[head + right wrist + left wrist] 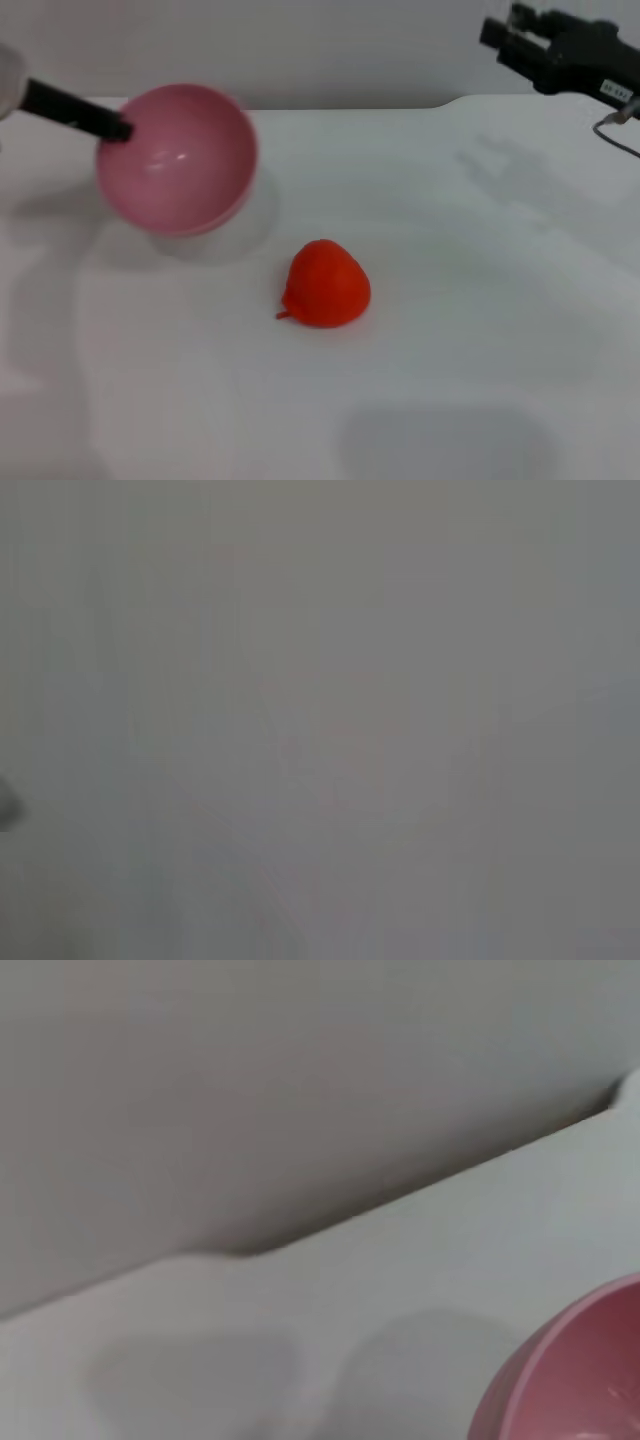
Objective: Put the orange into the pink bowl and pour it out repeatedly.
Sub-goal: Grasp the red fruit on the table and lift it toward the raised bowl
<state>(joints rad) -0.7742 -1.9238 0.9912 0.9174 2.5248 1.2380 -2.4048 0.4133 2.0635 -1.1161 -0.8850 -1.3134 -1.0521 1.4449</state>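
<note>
While the left hand [118,128] is gripping the pink bowl [178,158] by its rim, it is holding the bowl tipped up above the worktop [470,330], mouth facing forward and toward the middle, with nothing inside it. That is looking like the end of a pour: the orange [327,284] is lying out on the bare worktop, in front of the bowl and off toward the right side, well apart from it, its little stem poking out at the lower left. Over on the far right the right hand [500,36] is hanging high above the back edge of the worktop, nowhere near the fruit, and it is partly open. For the next round, I'd say the bowl is needing to come back level and settle down, and a hand is needing to drop onto that orange, close around its rounded sides and carry it across into the bowl.
</note>
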